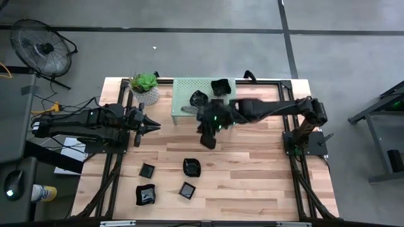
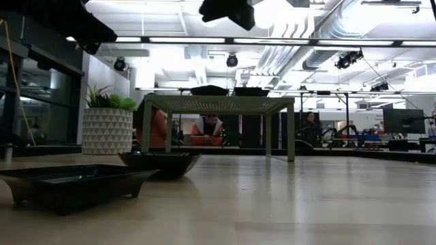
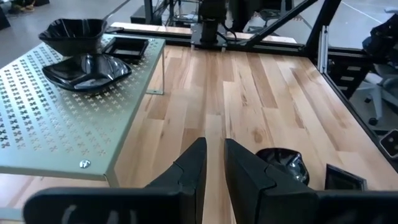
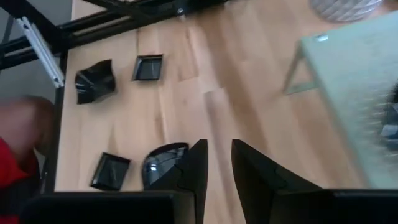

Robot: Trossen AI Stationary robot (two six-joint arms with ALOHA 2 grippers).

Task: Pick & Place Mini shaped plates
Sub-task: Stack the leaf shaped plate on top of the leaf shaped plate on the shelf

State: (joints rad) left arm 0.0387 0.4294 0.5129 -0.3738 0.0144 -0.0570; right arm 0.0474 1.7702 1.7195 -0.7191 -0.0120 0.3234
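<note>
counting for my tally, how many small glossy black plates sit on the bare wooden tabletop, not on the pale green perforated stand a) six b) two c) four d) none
c) The high view shows four small glossy black plates on the bare wood near the front edge: a square one, a rounded one, a wavy-rimmed one and another square one; the rest lie on the pale green perforated stand.
</note>
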